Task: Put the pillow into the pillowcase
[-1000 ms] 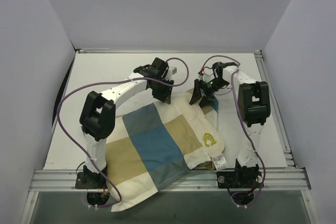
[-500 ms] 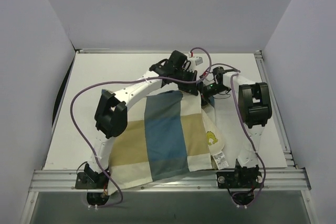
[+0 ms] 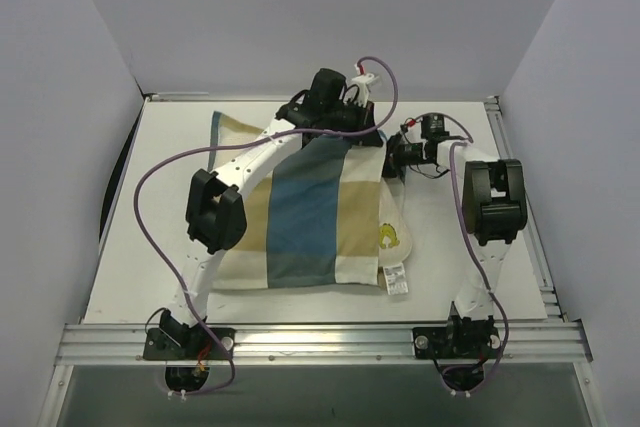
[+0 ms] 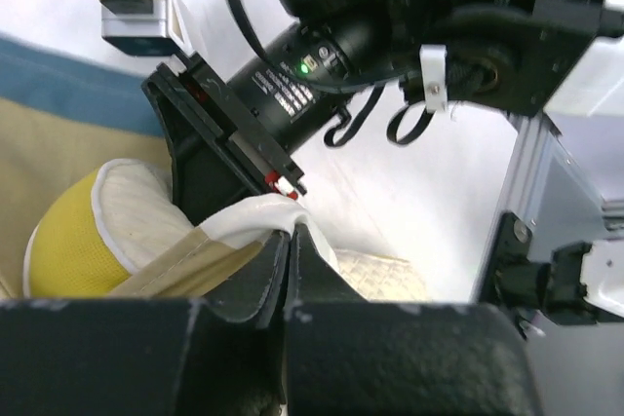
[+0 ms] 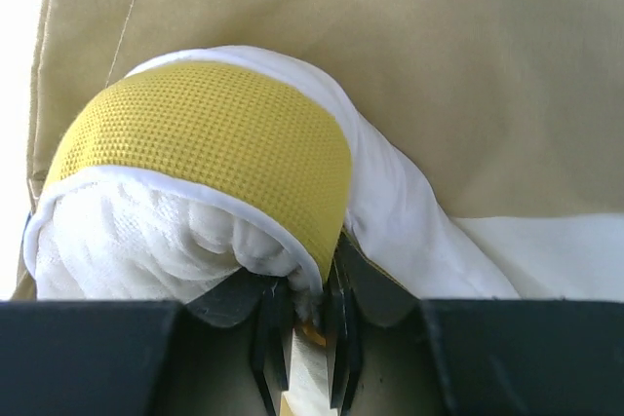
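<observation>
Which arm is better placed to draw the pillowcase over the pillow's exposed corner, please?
The left arm, probably. Its jaws are shut on the pillowcase edge right beside that corner, while the right arm has its jaws pinching the pillow itself, which looks suited to steadying it.

Your left gripper [image 4: 291, 245] is pinched tight on the pillowcase [image 4: 68, 153] edge at bottom centre, pillow [image 4: 58, 241] corner bulging lower left.

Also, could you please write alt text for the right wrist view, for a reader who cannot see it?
The right gripper, at the bottom centre, is shut on a corner of the pillow, whose bumpy white fabric bulges up under a curved band of yellow mesh piping. The tan pillowcase fills the background behind it.
</observation>
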You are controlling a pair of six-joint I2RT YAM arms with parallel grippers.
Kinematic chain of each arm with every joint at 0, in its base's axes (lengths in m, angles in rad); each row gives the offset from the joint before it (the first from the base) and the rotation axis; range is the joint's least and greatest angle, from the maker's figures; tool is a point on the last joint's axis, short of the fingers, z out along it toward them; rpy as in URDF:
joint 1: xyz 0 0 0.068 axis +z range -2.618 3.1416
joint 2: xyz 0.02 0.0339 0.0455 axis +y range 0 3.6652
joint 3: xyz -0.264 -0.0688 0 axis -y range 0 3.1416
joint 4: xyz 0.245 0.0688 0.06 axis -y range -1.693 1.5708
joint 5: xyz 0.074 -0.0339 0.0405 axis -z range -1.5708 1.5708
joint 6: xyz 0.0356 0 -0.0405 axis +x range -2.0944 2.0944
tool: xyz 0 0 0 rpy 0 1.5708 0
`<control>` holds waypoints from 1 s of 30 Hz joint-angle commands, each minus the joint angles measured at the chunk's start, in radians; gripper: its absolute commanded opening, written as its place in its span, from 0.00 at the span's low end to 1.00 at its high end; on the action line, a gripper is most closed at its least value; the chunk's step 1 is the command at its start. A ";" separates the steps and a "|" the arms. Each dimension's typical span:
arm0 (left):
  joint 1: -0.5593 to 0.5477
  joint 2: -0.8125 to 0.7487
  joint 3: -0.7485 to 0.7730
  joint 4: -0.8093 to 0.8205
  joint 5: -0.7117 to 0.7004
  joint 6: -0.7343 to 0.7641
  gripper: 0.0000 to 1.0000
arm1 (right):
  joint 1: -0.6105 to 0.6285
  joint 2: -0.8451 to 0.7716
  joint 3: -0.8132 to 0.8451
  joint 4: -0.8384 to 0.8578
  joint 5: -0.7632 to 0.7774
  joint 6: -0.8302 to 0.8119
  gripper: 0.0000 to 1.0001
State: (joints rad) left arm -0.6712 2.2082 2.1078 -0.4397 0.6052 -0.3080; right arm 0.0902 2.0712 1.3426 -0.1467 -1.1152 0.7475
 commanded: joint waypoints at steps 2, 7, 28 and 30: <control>0.031 0.073 0.213 0.050 0.176 0.099 0.00 | 0.048 -0.006 0.095 0.343 -0.043 0.285 0.02; 0.079 0.064 0.111 0.006 0.240 0.136 0.14 | 0.075 0.024 0.092 0.265 -0.003 0.205 0.26; -0.086 -0.487 -0.713 -0.280 -0.375 0.333 0.75 | 0.123 -0.183 -0.126 -0.579 0.095 -0.527 0.60; -0.097 -0.467 -0.715 -0.292 -0.409 0.325 0.66 | 0.147 -0.146 -0.108 -0.577 0.088 -0.525 0.60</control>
State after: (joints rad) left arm -0.7624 1.7145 1.4017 -0.6750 0.2665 0.0105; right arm 0.2203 1.8832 1.2247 -0.6540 -0.9756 0.2672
